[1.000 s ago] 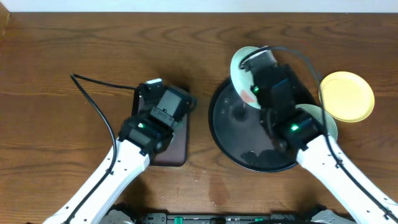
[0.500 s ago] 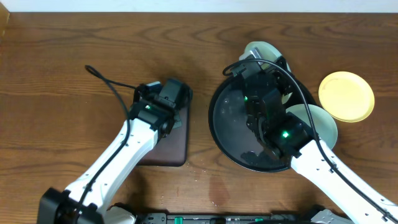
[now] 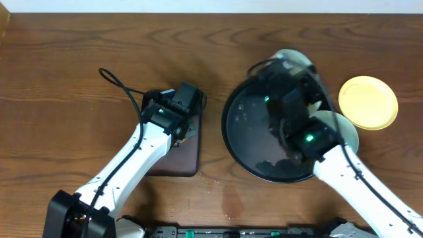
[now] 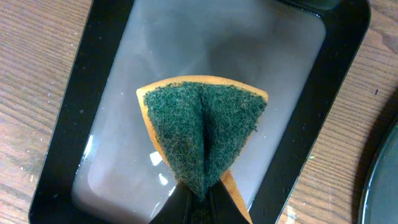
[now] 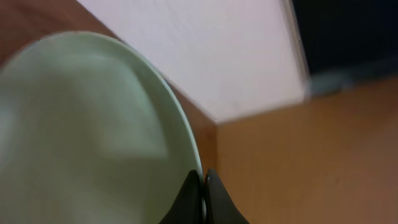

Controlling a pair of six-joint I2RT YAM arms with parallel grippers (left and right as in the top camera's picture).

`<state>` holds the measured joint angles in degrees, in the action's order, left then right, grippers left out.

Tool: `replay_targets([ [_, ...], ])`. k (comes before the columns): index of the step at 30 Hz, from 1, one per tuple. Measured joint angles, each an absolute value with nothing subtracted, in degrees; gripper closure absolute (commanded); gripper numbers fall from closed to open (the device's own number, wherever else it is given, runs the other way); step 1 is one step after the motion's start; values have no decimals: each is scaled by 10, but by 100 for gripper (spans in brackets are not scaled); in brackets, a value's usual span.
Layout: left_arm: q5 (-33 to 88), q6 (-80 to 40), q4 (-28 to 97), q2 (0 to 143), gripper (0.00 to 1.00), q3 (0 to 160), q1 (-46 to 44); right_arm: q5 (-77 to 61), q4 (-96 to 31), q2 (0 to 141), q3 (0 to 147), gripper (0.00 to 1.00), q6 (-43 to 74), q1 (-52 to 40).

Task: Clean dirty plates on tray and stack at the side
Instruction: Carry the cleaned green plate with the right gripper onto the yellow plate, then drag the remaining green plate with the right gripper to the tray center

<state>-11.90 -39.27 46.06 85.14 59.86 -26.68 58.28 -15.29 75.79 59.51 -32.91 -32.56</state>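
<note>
Plates first: from overhead the yellow plate [image 3: 368, 102] sits on the bench [image 3: 66, 66] just right of the round black tray [image 3: 241, 132]. One mint plate [image 3: 345, 129] overlaps the tray's right rim under the right arm, and a second mint plate [image 3: 295, 58] pokes out past the far rim. On the left wrist cam, the left gripper [image 4: 200, 196] is clamped on a folded green-and-orange sponge [image 4: 202, 130] over a small rectangular tray [image 4: 74, 93] of cloudy liquid. The right wrist cam is pretty blurry, but the right gripper [image 5: 203, 186] is pinched tight on that second mint plate's rim.
</note>
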Motion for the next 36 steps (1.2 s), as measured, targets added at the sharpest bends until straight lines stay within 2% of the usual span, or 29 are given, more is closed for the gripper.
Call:
replay_targets([
  [5,-119,-393,461,851,93,599,-267,488,-239,758,595,99,-160,-149],
  [10,-119,-393,460,851,93,599,-267,258,-262,759,595,99,-14,87],
  [14,-119,-393,460,851,93,599,-267,95,-263,770,595,99,65,239],
  [17,-119,-393,459,851,92,599,-267,32,-268,793,595,99,107,316],
  [21,-119,-393,458,851,92,599,-267,-8,-263,837,595,99,147,363],
  [26,-119,-393,458,851,92,599,-267,-31,-233,899,595,98,179,371],
  [28,-119,-393,458,851,93,599,-267,-36,-232,919,595,90,189,372],
  [33,-119,-393,458,851,92,599,-267,-42,-221,934,594,86,200,372],
  [36,-119,-393,456,851,92,599,-267,-46,-213,934,594,73,205,372],
])
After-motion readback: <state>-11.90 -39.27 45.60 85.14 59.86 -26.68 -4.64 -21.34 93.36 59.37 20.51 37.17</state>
